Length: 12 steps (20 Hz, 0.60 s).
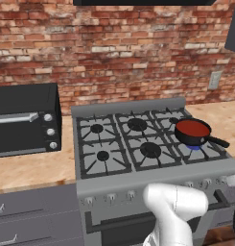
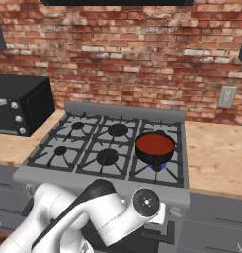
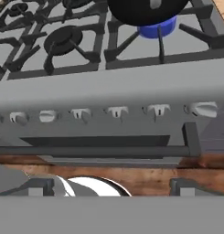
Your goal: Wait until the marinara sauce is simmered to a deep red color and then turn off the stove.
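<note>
Sauce, the marinara sauce [image 2: 154, 144], is sitting as a smooth red disc in a small black pan [image 1: 192, 137] on the front right burner of the stove [image 1: 133, 180]. A blue flame [image 3: 157, 28] is showing under the pan, so that burner is burning now. The pan's long handle is pointing off toward the right side of the range. A black toaster oven [image 1: 25, 120] is standing on the worktop [image 1: 32, 168] to the left, well apart from the pan.

You are holding the arm low in front of the range. The tool [image 3: 111, 189] is facing the row of small grey knobs [image 3: 113, 112] along the front panel, with its jaws spread wide and nothing between them. It is not touching any knob.

The step in hand looks like waiting. You are judging the red by eye, so be keeping the pan in sight in the base views. The red reads fairly bright at present, though the rendering makes depth of colour hard to judge.

When you are moving in, be aiming for the far right knob [image 3: 202, 109], which likely governs the lit burner. It is looking turned differently from the others. Be closing squarely around it before twisting.
</note>
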Tool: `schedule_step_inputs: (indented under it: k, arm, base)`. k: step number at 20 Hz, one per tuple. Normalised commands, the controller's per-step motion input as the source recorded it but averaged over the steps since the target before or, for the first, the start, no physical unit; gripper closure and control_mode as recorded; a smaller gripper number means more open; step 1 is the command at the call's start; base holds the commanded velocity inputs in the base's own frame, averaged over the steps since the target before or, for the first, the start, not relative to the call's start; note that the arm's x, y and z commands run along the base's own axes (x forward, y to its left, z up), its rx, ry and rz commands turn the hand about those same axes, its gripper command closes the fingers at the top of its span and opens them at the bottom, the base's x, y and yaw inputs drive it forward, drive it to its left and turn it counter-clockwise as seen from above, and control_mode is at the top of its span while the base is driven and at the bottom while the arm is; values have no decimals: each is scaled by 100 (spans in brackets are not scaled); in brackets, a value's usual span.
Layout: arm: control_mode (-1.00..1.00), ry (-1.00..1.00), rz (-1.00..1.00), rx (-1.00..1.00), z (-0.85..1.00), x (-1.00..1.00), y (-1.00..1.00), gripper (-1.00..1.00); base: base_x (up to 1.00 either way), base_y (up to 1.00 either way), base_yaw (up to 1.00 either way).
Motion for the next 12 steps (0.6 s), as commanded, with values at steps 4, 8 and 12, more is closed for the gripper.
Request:
schedule_step_inputs:
  k: [4,8,12]
  arm:
    - [-100,-27,12,-8,-22,-31,-32,-100]
    - [-100,-31,12,-11,-16,-22,-22,-100]
    - [-100,-32,11,-15,-17,-5,-10,-100]
  base:
    - [0,0,0]
    - [0,0,0]
    - [0,0,0]
